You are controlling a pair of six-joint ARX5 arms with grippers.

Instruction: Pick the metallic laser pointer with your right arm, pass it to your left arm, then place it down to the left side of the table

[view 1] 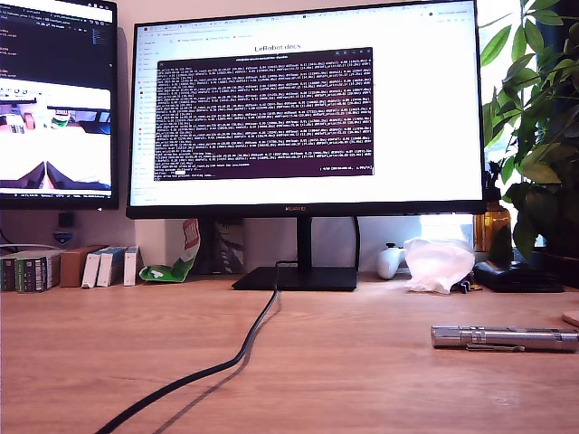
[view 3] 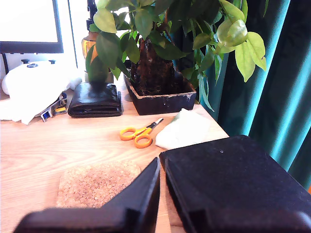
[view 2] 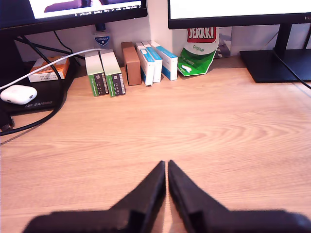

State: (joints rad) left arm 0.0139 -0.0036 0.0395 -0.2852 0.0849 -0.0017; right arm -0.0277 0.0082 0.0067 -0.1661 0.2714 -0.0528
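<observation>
A: Backdrop, exterior view. Large monitor [view 1: 303, 104] fills the upper centre, white page with a dark terminal window; its black stand [view 1: 298, 276] sits on the wood-grain tabletop [view 1: 362, 380]. Second monitor [view 1: 56, 95] at upper left.

B: Wall?

A: Pale wall [view 1: 163, 237] below the screens. Small boxes [view 1: 86, 268] lined up against it, left of centre.

B: Right edge of the frame?

A: Leafy potted plant [view 1: 538, 108], bright daylight behind the leaves. Second wrist view shows its dark square pot [view 3: 158, 97] and a teal curtain [view 3: 272, 77] filling the right of the frame.

B: Cables?

A: One black cable [view 1: 226, 362] runs from the stand to the lower left.
</observation>
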